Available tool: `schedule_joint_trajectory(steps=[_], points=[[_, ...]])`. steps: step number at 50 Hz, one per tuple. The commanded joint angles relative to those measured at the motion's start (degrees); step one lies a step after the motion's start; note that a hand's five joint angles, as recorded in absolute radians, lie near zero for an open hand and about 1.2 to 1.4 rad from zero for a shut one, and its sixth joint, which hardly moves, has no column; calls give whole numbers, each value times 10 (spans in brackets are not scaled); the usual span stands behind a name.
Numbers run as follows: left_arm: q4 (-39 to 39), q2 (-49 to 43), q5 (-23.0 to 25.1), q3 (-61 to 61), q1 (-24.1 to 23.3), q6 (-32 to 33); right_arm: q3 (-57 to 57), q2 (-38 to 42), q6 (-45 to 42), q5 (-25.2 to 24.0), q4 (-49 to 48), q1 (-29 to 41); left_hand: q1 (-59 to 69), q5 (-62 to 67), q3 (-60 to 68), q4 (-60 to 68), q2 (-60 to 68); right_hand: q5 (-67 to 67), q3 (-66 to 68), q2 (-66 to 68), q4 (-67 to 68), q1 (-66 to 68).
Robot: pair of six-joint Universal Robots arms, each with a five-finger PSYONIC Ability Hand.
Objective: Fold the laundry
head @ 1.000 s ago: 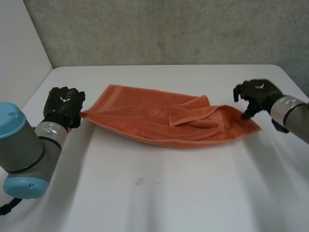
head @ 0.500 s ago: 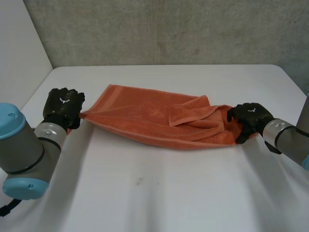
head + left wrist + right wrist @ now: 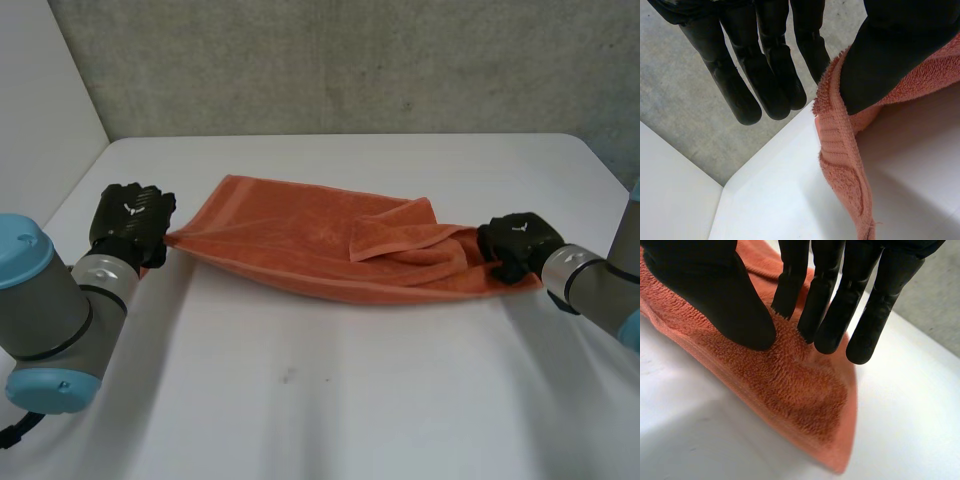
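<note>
A white table point(image 3: 350, 400) stands against a rough grey concrete wall point(image 3: 350, 60) — a plain white panel point(image 3: 40, 90) closes its left side.

surface: white table point(image 3: 330, 400) | on it: orange towel point(image 3: 300, 240), one flap folded over | ends perhaps lifted

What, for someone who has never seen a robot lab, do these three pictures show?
It is a two-armed robot at a white table, each arm ending in a black hand. The wide picture comes from a camera between and behind the arms, looking down; the other two come from cameras on each wrist, looking along the palm. An orange towel lies on the table, one flap folded over. The left hand pinches one end against its thumb; the right hand grips the opposite end.
</note>
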Motion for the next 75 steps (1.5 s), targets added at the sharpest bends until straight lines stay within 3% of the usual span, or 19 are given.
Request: schedule_joint_trajectory(steps=[1,6,11,16,21,25,27,34,36,38,40,41,44,46,50,53,61,65,75], points=[[-9,4,-2,-1,-5,1,1,-96,15,16,2,-3,139,149,119,114,113,143,124,128,119,248],[-58,62,-3,-5,-7,3,3,-158,16,17,47,-5,139,149,119,114,113,143,124,128,119,248],[-126,133,-3,-7,-6,5,-15,-233,-21,17,183,-10,139,149,119,114,113,143,124,128,119,248],[-211,191,0,-19,1,8,-7,-252,-155,31,348,-31,139,149,119,114,113,143,124,128,119,248],[-285,195,2,-32,7,9,39,-248,-262,67,424,-32,139,149,119,114,113,143,124,128,119,248],[-278,142,1,-35,7,11,61,-232,-273,87,408,-29,139,149,119,114,113,143,124,128,119,248],[-276,103,0,-27,7,17,56,-180,-272,99,379,-29,139,149,119,114,113,143,124,128,119,248],[-270,-26,-2,88,7,94,-17,-116,-238,116,340,-8,139,149,119,114,113,143,124,128,119,248],[-268,-43,-4,157,6,113,-118,-96,-188,125,326,18,139,149,119,114,113,143,124,128,119,248],[-263,-45,-4,211,1,116,-150,-93,-174,127,323,23,139,149,119,114,113,143,124,128,119,248],[-246,-41,-4,296,-3,112,-282,-89,-112,136,300,37,139,149,119,114,113,143,124,128,119,248],[-235,-39,-4,323,-4,109,-283,-89,-112,136,300,37,139,149,119,114,113,143,124,128,119,248],[-163,-17,-3,414,-15,90,-414,-93,-18,139,218,38,139,149,119,114,113,143,124,128,119,248],[-114,-1,-5,438,-15,76,-437,-106,21,139,174,38,139,149,119,114,113,143,124,128,119,248],[-23,26,-3,452,-14,47,-407,-184,78,138,83,33,139,149,119,114,113,143,124,128,119,248],[-44,28,-3,436,-16,40,-343,-231,84,129,63,31,139,149,119,114,113,143,124,128,119,248],[-86,20,0,287,-9,33,-200,-224,63,92,60,36,139,149,119,114,113,143,124,128,119,248],[-82,1,0,217,-5,31,-115,-179,24,76,63,37,139,149,119,114,113,143,124,128,119,248],[-48,-111,1,133,-7,30,-93,-22,-50,91,75,34,139,149,119,114,113,143,124,128,119,248]])
